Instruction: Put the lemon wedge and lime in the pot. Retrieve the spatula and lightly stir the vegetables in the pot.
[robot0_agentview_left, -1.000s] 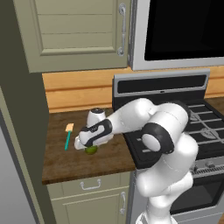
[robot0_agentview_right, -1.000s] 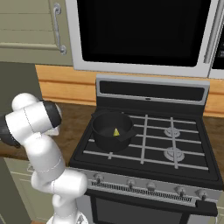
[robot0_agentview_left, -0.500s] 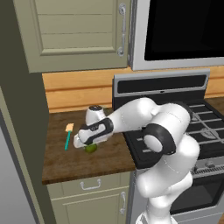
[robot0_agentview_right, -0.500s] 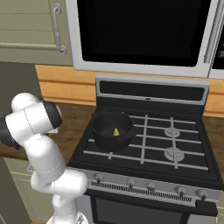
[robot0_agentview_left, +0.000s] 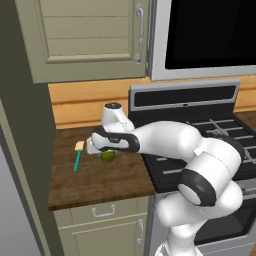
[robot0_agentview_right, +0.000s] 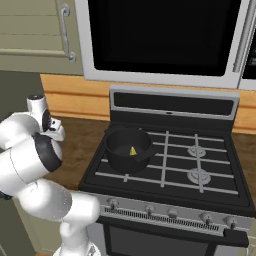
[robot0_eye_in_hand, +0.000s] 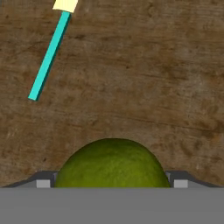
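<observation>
Item: gripper (robot0_agentview_left: 103, 149). You have it low over the wooden counter (robot0_agentview_left: 100, 180) left of the stove (robot0_agentview_right: 170, 165), jaws spread wide, one on each side of the lime (robot0_eye_in_hand: 113, 164). The lime is gripped; in the hand view the two fingertips (robot0_eye_in_hand: 43, 183) stand against the fruit's flanks.

Item: lime. Round, dark green, lifted off the counter, held between your jaws, so the coming move turns on carrying it over to the pot.

Item: lemon wedge (robot0_agentview_right: 133, 151). Pale yellow, already lying inside the pot (robot0_agentview_right: 127, 149), which sits on the front left burner, well apart from the gripper and to its right.

Item: spatula (robot0_eye_in_hand: 47, 51). Teal handle, tan blade, flat on the counter just beyond the lime, its long axis running away from the gripper with the blade at the far end.

Status, as a judgement: first fruit placed, second grasped and being lifted, stirring not yet begun.
</observation>
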